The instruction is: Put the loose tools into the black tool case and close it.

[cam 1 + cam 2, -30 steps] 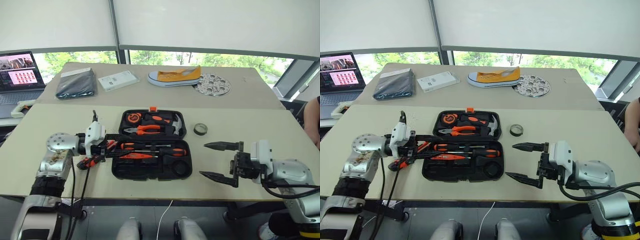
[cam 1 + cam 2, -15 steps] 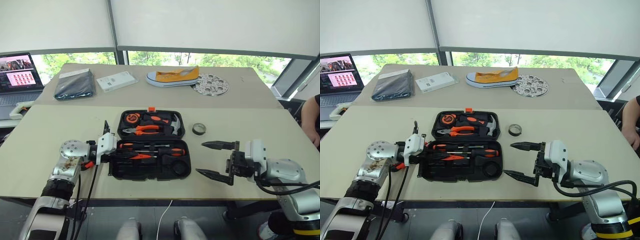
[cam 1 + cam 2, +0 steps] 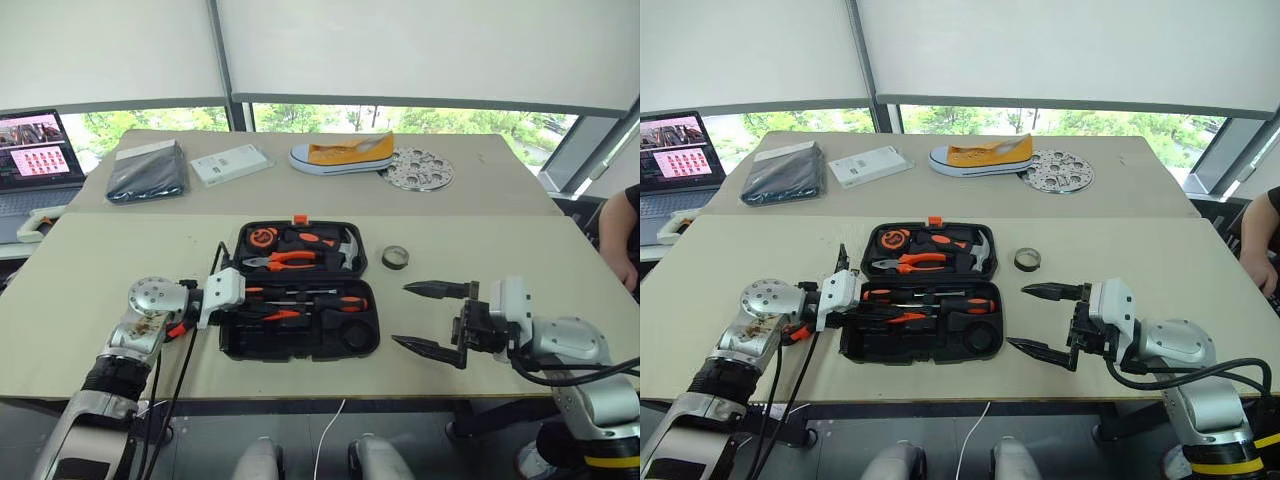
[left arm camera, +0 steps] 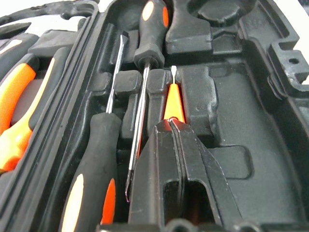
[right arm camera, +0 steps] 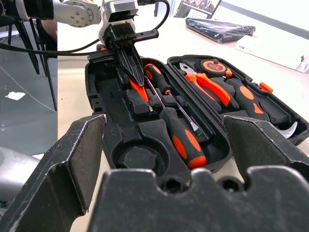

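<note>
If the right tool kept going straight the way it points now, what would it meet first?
Probably the open black tool case, at its near right end beside the round empty slot. The right tool points level towards it, open, though height is hard to judge.

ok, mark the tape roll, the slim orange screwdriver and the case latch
tape roll (image 3: 396, 258), left eye view, on its rim
slim orange screwdriver (image 4: 173, 102), left wrist view, on its handle
case latch (image 3: 301, 218), left eye view, on the orange tab
</note>
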Motion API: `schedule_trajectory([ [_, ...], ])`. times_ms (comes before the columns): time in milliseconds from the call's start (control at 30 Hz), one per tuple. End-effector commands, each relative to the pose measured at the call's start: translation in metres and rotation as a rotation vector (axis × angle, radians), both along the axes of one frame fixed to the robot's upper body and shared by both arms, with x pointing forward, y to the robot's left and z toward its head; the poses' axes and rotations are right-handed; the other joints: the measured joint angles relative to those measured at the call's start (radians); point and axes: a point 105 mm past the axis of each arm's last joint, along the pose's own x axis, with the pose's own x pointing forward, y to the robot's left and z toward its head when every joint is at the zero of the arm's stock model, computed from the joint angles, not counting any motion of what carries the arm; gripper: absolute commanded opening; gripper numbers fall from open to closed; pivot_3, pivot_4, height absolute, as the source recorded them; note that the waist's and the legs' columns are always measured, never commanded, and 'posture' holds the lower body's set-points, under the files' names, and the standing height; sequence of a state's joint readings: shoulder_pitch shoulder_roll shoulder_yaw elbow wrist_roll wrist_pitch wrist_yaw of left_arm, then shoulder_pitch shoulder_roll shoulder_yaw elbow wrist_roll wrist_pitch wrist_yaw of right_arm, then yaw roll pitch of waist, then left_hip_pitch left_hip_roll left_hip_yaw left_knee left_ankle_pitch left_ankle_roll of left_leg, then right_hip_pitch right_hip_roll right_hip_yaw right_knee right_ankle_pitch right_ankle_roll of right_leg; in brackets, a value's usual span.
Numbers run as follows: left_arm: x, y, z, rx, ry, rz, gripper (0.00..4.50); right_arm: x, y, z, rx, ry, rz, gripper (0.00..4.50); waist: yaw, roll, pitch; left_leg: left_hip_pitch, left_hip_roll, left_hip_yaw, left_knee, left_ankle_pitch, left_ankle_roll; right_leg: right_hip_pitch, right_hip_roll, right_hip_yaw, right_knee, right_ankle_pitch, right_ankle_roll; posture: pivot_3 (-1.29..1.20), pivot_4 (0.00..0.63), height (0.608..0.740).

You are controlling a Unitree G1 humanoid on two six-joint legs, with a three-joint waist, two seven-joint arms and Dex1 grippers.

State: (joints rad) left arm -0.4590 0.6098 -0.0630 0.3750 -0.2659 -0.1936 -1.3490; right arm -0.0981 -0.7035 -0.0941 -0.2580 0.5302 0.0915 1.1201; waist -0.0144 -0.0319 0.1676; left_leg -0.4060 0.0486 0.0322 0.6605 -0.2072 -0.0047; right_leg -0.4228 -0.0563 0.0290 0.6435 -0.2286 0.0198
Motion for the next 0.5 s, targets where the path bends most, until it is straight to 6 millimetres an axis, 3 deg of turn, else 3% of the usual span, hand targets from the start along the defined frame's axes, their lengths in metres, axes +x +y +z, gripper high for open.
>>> schedule_trajectory([
  [33, 0.001, 0.027, 0.062, -0.224, -0.141, 0.120, 0.54, 0.004, -0.004, 0.016, 0.035, -0.106, -0.014, 4.50, 0.000, -0.003, 0.002, -0.001, 0.000, 0.000, 0.000, 0.000, 0.000, -0.001, 0.000, 0.000, 0.000, 0.000, 0.000, 0.00, 0.150, 0.740],
  [167, -0.009, 0.074, 0.063, -0.261, -0.068, 0.317, 1.89, 0.007, -0.005, 0.019, 0.030, -0.208, -0.012, 4.50, -0.008, -0.002, 0.001, 0.000, 0.001, 0.000, -0.001, 0.000, 0.000, -0.001, 0.001, 0.001, -0.001, 0.000, 0.000, 0.00, 0.150, 0.740],
  [267, -0.022, 0.121, 0.051, -0.280, 0.035, 0.536, 3.00, -0.001, -0.005, 0.016, 0.043, -0.223, 0.060, 4.50, -0.006, -0.002, 0.002, 0.001, 0.001, 0.001, -0.001, 0.000, 0.000, -0.001, 0.000, 0.002, -0.001, 0.000, 0.000, 0.00, 0.150, 0.740],
  [400, -0.057, 0.175, 0.025, -0.262, 0.135, 0.768, 4.46, -0.008, -0.001, 0.019, 0.127, -0.174, 0.105, 4.50, -0.004, -0.003, 0.002, 0.001, 0.002, 0.002, -0.001, 0.000, 0.000, -0.001, 0.000, 0.001, -0.001, 0.000, 0.000, 0.00, 0.150, 0.740],
  [500, -0.084, 0.206, 0.007, -0.214, 0.207, 0.894, 4.46, -0.017, 0.007, 0.022, 0.165, -0.166, 0.153, 4.50, 0.001, -0.003, 0.002, 0.001, 0.002, 0.002, -0.001, 0.000, 0.000, -0.001, -0.002, 0.001, -0.001, -0.001, -0.001, 0.00, 0.150, 0.740],
])
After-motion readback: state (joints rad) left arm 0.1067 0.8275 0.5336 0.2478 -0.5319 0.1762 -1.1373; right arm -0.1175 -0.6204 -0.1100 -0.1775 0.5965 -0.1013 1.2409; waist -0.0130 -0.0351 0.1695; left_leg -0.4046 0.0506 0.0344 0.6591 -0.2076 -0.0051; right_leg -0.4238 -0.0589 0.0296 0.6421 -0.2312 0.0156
